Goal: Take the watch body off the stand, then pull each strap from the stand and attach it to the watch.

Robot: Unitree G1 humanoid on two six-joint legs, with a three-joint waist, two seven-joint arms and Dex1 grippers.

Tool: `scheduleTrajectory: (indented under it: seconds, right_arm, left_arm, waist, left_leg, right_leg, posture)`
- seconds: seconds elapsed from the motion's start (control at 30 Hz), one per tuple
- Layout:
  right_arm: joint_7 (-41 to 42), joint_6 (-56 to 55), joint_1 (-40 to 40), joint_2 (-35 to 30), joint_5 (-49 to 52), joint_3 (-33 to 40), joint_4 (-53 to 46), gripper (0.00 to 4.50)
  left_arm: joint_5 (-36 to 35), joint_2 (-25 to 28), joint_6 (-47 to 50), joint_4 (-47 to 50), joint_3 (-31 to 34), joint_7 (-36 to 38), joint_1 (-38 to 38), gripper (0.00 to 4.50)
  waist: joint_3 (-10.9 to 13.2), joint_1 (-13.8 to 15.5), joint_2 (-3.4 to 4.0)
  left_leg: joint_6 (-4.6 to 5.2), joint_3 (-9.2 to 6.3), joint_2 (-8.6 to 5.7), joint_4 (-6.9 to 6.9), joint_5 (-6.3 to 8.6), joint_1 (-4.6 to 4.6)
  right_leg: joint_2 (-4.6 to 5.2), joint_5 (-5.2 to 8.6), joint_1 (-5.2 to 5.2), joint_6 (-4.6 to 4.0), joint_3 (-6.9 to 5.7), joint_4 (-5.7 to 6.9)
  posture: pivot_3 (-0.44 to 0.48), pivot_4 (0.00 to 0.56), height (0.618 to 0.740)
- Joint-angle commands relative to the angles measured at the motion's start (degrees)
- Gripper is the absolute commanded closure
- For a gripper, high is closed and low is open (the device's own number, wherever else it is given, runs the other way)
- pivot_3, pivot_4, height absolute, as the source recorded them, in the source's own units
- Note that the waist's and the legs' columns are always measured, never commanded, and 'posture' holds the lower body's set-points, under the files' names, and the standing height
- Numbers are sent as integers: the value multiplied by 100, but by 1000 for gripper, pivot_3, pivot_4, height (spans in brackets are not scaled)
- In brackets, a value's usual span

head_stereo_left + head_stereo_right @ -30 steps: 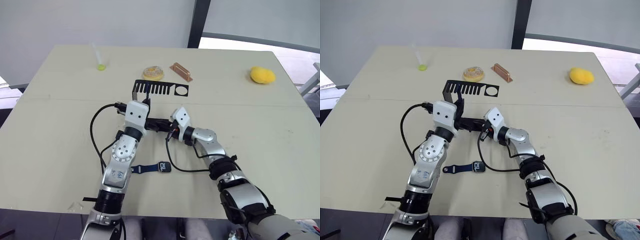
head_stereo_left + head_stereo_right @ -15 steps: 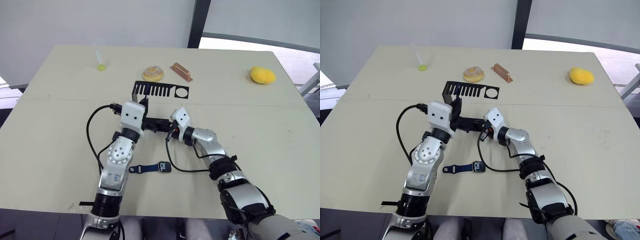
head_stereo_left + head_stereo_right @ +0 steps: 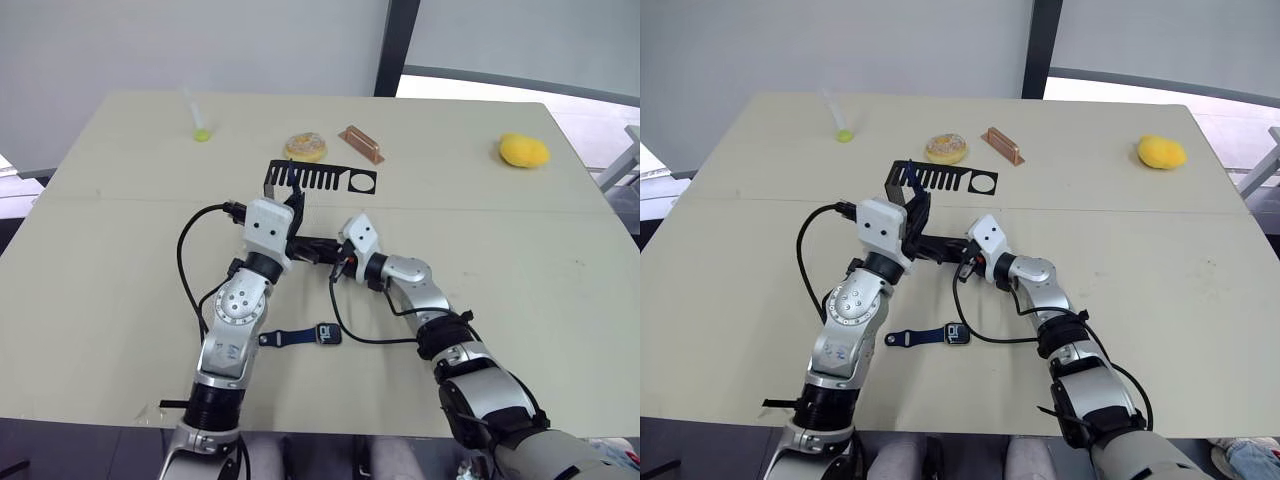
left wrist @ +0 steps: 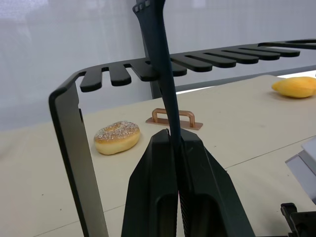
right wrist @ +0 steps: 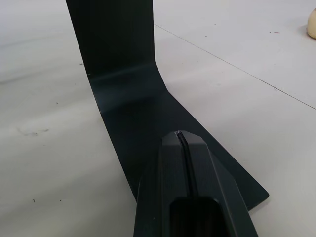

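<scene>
The black stand sits mid-table, its comb-like top facing me. A dark blue strap hangs through one slot near the stand's left end. My left gripper is shut on this strap just below the comb, also seen from above. My right gripper is shut, its fingers lying on the stand's flat foot. The watch body lies on the table nearer me, with the other blue strap joined to its left side.
Behind the stand lie a doughnut and a copper-coloured block. A yellow object rests at the far right, and a small yellow-green item at the far left. Black cables loop beside both arms.
My left gripper rose slightly, keeping its hold on the strap. The right gripper and the watch have not moved.
</scene>
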State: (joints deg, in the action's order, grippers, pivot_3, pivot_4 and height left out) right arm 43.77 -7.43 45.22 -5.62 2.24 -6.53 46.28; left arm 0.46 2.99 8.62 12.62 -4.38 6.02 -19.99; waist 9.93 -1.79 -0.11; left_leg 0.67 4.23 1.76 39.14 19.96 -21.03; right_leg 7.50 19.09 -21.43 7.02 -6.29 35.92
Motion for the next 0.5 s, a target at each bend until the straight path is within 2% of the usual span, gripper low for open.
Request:
scheduleTrajectory:
  seconds: [0.03,0.27,0.37,0.5]
  right_arm:
    - [-57,322,-282,82,-211,-223,317,4500]
    - [-118,316,-276,106,-211,-210,325,4500]
    - [-53,210,-269,72,-109,-127,178,4500]
    - [245,129,-310,-48,168,44,-216,4500]
  left_arm:
    - [-206,90,-210,484,38,235,130,4424]
    - [-748,447,-376,834,230,826,490,4424]
    - [-1650,1005,-244,1361,560,1719,865,4424]
    - [-3307,2186,495,1577,1642,2954,1428,4424]
  waist:
    - [0,1,0]
    - [-2,-7,2]
    - [-2,-35,2]
    - [0,-58,5]
  left_leg:
    - [0,0,0,0,0,0]
    - [-1,0,1,0,0,2]
    - [-1,0,3,-1,0,2]
    - [-8,-19,7,-5,-2,-4]
  right_leg:
    - [0,0,0,0,1,0]
    - [0,0,1,0,2,0]
    - [2,0,0,0,7,0]
    - [5,4,0,-7,25,-2]
  posture:
    - [0,150,740]
    - [0,150,740]
    - [0,150,740]
    - [0,150,740]
